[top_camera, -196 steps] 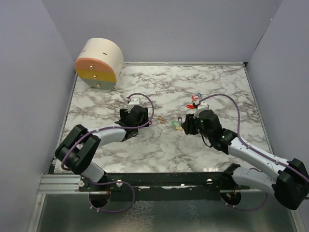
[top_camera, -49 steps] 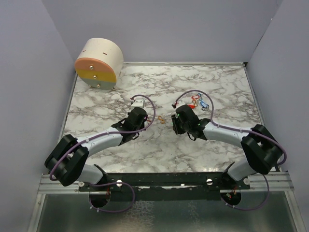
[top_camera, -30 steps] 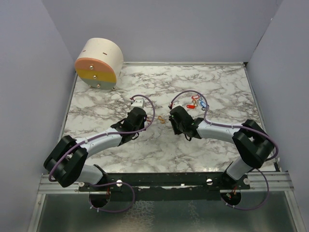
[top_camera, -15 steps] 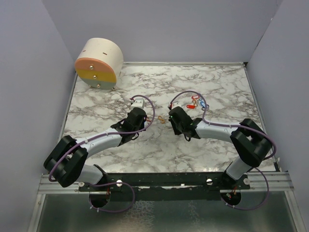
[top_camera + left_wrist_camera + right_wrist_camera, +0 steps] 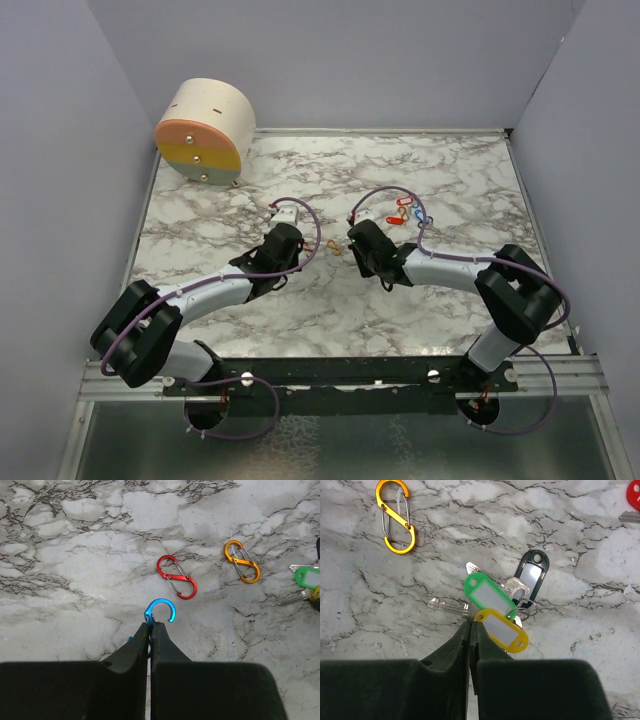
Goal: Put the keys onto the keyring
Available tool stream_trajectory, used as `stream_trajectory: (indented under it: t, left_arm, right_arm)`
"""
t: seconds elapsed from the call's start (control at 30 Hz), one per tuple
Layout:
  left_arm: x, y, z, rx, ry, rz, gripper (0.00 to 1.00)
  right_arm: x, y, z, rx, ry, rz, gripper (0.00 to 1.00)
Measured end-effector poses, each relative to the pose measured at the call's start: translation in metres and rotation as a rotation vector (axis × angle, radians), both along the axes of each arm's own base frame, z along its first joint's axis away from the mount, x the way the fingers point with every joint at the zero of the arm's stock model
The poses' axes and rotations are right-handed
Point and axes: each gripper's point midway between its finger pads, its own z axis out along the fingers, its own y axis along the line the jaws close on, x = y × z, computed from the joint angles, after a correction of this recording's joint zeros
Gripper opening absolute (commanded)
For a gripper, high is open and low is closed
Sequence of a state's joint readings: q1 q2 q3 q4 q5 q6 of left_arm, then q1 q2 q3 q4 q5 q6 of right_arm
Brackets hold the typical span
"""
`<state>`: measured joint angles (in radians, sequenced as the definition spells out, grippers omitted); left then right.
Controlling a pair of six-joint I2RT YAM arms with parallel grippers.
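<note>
A blue carabiner keyring (image 5: 161,611) sticks out of my left gripper (image 5: 150,625), which is shut on its lower half; its open hook points forward. A red carabiner (image 5: 177,577) and an orange one (image 5: 242,568) lie flat beyond it. My right gripper (image 5: 470,624) is shut, its tips meeting on a silver key's head in a bunch of keys with green (image 5: 489,596), yellow (image 5: 502,630) and black (image 5: 531,572) tags. In the top view both grippers (image 5: 300,243) (image 5: 356,240) face each other at mid-table, with the orange carabiner (image 5: 333,248) between them.
More keys with red and blue tags (image 5: 405,212) lie behind the right arm, under its purple cable. A round cream box (image 5: 205,132) with orange, yellow and grey bands stands at the back left corner. Walls close in the marble table (image 5: 460,170).
The right gripper's jaws have closed at the key bunch and the arm has edged slightly left. The left gripper has closed on the blue carabiner and risen slightly.
</note>
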<state>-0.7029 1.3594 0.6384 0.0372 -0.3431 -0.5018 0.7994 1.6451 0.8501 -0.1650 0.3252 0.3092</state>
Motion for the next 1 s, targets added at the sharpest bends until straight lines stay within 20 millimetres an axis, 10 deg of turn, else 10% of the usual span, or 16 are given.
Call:
stream_trajectory:
  t: [0.57, 1.0]
  left_arm:
    - [-0.002, -0.008, 0.018, -0.049, -0.032, -0.029, 0.0]
    - [-0.017, -0.045, 0.031, -0.1, -0.057, -0.171, 0.0]
  right_arm:
    - [-0.003, 0.002, 0.084, 0.183, -0.179, 0.025, 0.01]
    - [-0.022, 0.013, 0.112, 0.289, -0.226, 0.173, 0.01]
